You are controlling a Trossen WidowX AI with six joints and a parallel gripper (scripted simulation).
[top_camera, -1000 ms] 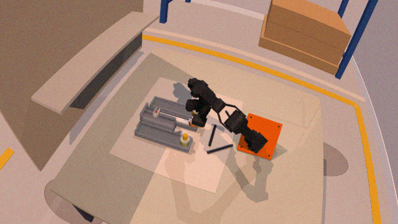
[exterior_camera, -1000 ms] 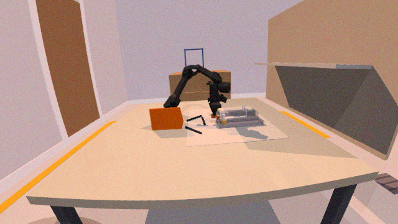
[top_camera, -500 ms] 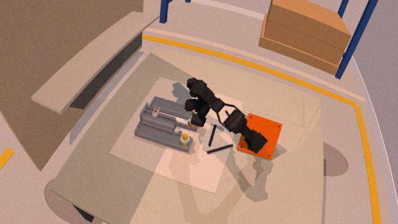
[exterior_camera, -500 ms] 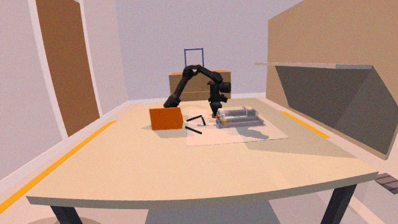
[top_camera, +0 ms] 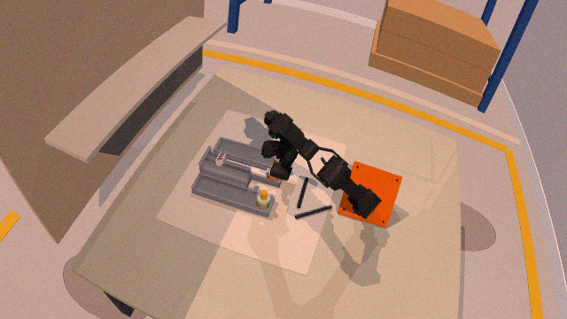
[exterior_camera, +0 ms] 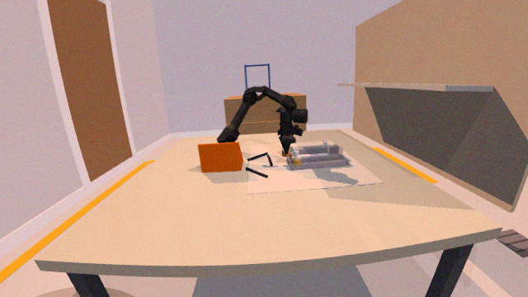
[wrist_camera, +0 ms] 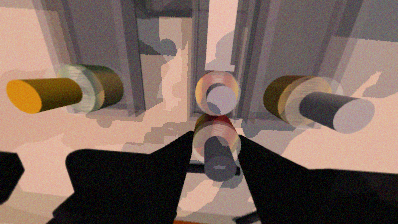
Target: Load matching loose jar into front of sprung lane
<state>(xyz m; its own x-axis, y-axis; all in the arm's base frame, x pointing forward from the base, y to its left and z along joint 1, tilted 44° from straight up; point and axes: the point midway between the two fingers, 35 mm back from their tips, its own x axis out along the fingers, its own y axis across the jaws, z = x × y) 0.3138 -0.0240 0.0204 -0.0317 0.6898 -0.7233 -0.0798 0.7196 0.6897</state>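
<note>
The sprung lane is the narrow middle channel. One jar with a pale grey cap and reddish body stands at its front end, against the pale pusher plate. My gripper is shut on a loose jar with a dark grey cap and red-orange body. In the wrist view the held jar is just in front of the lane jar, at the lane's front end. Whether the two touch, and its height over the front stop, I cannot tell. The red-marked pusher part shows further back.
A jar with an orange cap stands in the neighbouring lane on one side. A jar with a grey cap stands in the lane on the other side. Black bars lie near an orange plate.
</note>
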